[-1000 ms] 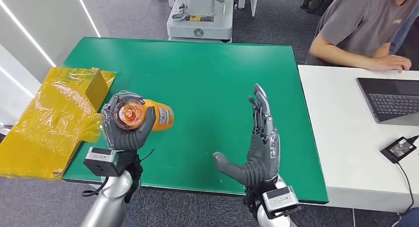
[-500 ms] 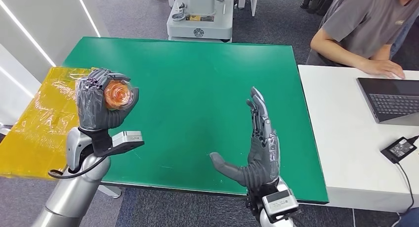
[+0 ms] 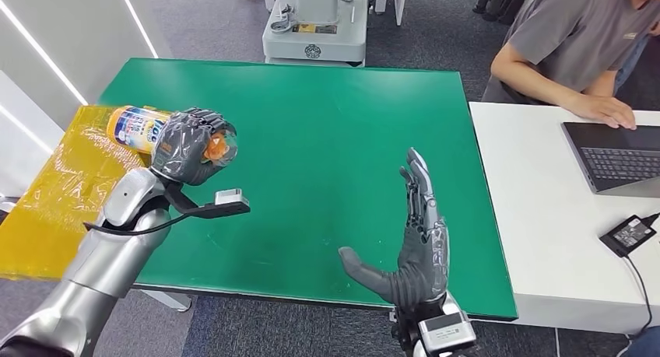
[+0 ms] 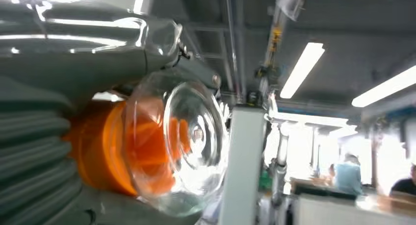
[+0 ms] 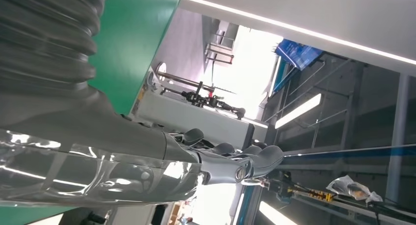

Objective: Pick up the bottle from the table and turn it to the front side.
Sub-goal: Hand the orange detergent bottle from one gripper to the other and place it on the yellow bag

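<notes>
The left arm is raised and bent, its hand (image 3: 189, 145) closed in a fist around the bottle (image 3: 140, 128). The right hand (image 3: 416, 244) is held flat, fingers straight, thumb spread out.

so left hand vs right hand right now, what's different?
The left hand grips the orange bottle, fingers wrapped around it; the right hand holds nothing, fingers straight and thumb out. The left hand is raised beside the yellow box; the right hand hovers high over the green table's near edge. Both are dark grey hands on silver arms.
</notes>
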